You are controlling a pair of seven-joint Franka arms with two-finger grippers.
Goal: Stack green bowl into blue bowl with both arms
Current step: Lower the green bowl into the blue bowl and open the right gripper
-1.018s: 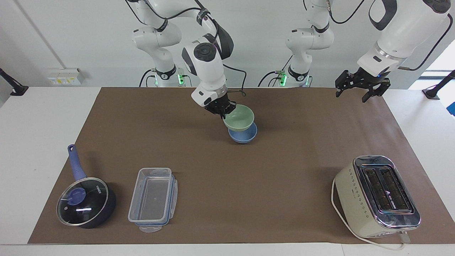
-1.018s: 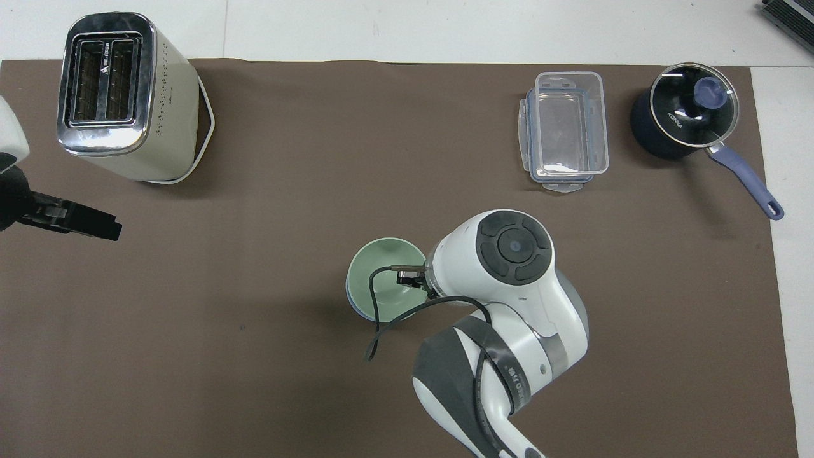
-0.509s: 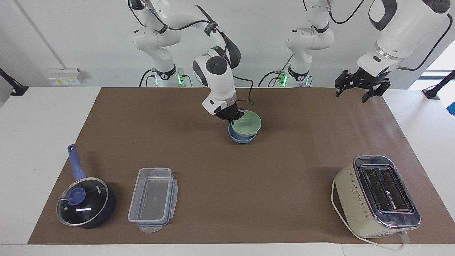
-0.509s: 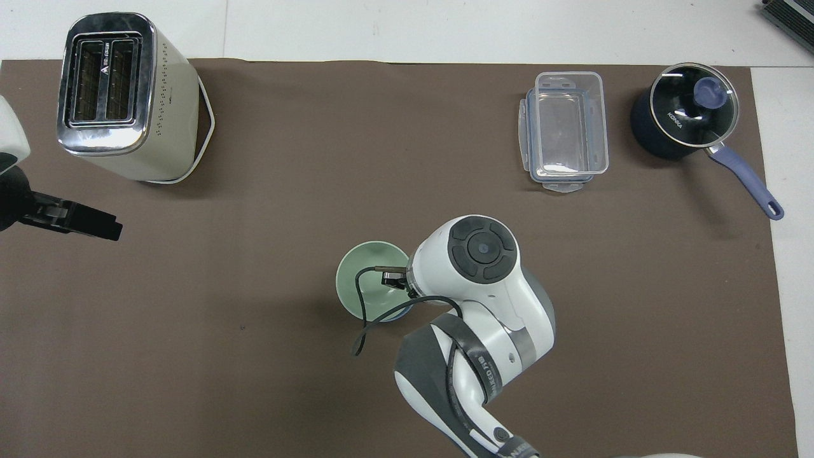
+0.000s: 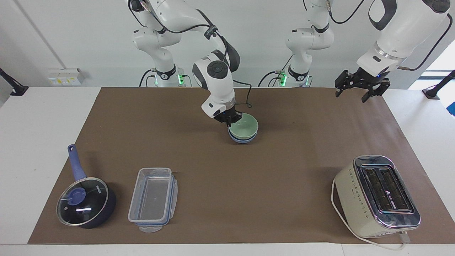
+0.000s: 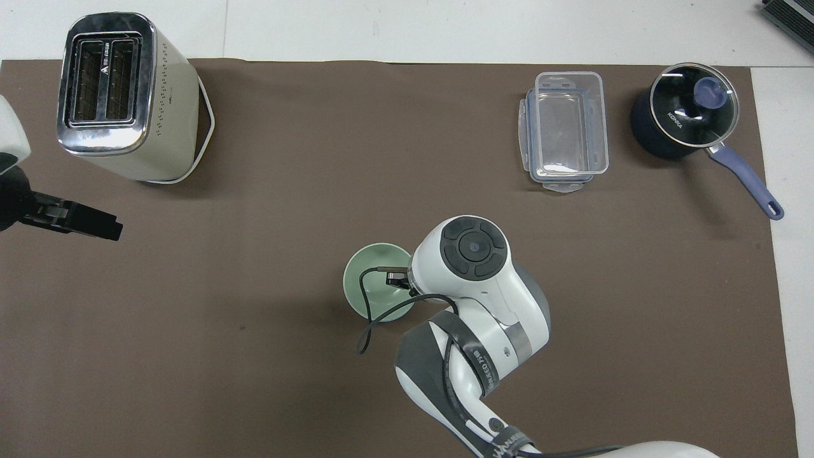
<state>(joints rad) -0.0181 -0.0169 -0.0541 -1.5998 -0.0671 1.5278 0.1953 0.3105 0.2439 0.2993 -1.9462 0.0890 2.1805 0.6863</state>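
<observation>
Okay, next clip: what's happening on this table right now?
The right arm's claw is at the rim of the green bowl, which sits nested in the blue bowl near the middle of the brown mat. The left arm's claw waits up in the air with its fingers spread, over the middle of the mat's side at its own end. A toaster, a clear container and a lidded saucepan stand untouched along the mat's edge farthest from the robots.

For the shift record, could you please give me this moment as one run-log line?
stage: nesting | green bowl sits in blue bowl | right gripper on its rim | left gripper waits open over mat's edge
</observation>
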